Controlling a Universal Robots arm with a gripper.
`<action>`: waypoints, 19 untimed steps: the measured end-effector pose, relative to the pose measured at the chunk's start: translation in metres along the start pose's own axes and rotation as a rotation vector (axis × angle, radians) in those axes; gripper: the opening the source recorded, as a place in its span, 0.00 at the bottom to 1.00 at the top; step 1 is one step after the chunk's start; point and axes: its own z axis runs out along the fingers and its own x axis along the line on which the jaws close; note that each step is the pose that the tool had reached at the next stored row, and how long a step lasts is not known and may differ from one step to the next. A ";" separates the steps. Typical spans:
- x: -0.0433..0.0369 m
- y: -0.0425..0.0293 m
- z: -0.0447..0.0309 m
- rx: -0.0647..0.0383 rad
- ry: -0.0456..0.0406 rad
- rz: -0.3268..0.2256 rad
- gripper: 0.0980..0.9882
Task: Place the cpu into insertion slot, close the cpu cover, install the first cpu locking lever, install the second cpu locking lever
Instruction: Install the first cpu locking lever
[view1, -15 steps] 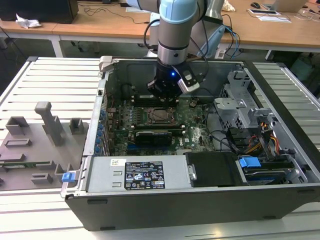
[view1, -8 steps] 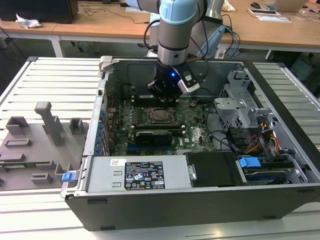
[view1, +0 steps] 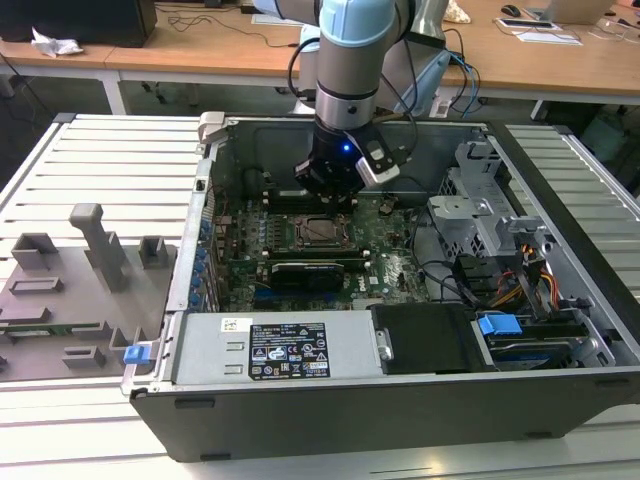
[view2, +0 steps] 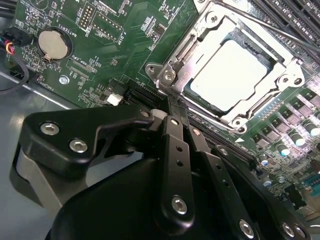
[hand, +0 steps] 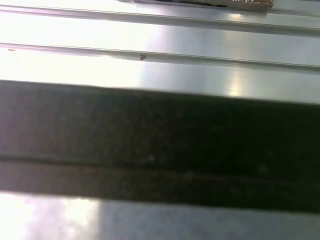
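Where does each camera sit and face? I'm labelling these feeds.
Exterior view: off the arm, above the open case, looking down at the board; arm and hand show.
Second wrist view: on the arm, facing the cpu under its cover; hand linkage shows.
First wrist view: faces grey ribbed metal.
Shared: cpu.

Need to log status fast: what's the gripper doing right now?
Gripper: shut, holding nothing, just beside the cpu cover.
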 end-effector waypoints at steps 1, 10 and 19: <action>0.0000 -0.0002 0.0003 0.000 0.0001 0.000 0.01; 0.0000 -0.0009 0.0032 -0.001 0.0001 0.000 0.01; -0.0002 -0.0001 -0.0067 -0.014 -0.0006 0.000 0.01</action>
